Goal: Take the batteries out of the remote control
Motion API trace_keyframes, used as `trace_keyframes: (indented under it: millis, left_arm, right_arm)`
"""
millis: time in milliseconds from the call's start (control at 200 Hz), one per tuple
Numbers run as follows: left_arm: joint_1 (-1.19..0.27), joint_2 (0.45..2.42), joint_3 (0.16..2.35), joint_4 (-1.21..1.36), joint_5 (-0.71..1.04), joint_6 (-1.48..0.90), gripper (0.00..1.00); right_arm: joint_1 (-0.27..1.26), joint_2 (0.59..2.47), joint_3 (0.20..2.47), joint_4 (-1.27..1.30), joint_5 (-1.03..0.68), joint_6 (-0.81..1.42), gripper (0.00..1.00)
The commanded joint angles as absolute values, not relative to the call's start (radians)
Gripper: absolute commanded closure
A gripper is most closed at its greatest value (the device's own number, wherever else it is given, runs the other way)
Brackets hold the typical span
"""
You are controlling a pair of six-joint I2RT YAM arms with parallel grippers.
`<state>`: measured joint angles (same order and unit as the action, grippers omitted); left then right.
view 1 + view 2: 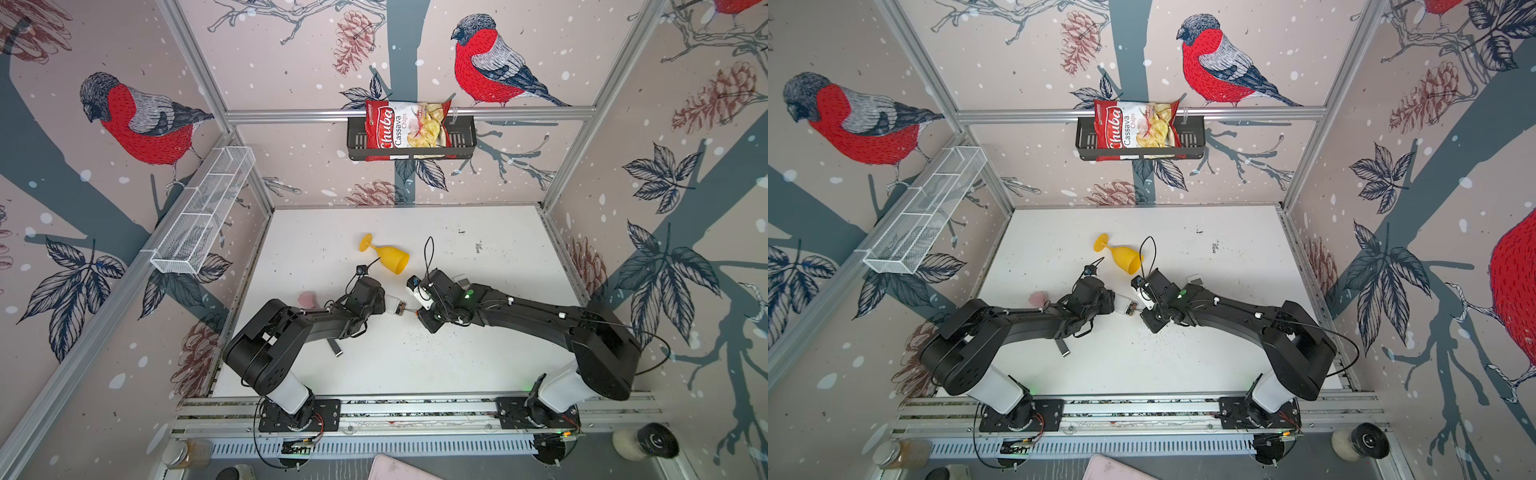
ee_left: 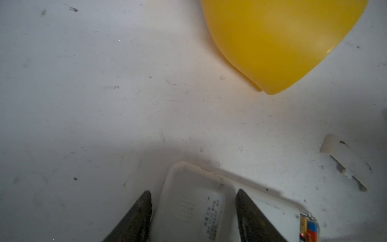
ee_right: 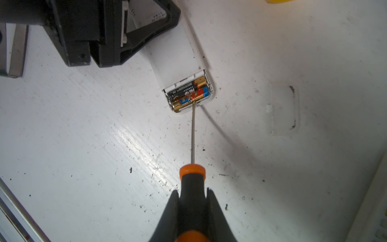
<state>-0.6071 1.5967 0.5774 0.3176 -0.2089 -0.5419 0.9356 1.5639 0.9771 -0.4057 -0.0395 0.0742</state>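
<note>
Batteries (image 3: 189,94) lie crosswise in the remote control's (image 3: 176,60) open end, at the middle of the counter (image 1: 478,353). They face the right gripper (image 3: 192,191), which is clamped on a screwdriver (image 3: 192,174) whose tip meets the nearer one square-on. The left gripper (image 2: 192,190) straddles the remote's other end; I cannot tell whether it grips.

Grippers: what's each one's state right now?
Left gripper: straddles the remote; grip cannot be told.
Right gripper: closed on the screwdriver.

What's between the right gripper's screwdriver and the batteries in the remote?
Nothing visible. The battery cover lies off on the table, so both batteries are exposed, and the right gripper holds the screwdriver with its tip reaching the nearer one. The left gripper straddles the other end of the remote, clear of them.
</note>
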Motion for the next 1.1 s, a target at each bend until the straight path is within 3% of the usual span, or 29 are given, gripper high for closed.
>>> trace_keyframes:
  millis: [0,1096]
  left_arm:
    - [-0.609,1.603,0.58,0.333,-0.182,-0.526,0.38]
    - [-0.607,1.59,0.586,0.328,-0.196,-0.548,0.4]
  right_arm:
    - [0.939,1.581,0.99,-0.397,-0.063,0.051,1.0]
    - [0.799,1.532,0.818,-0.118,-0.264,0.104,1.0]
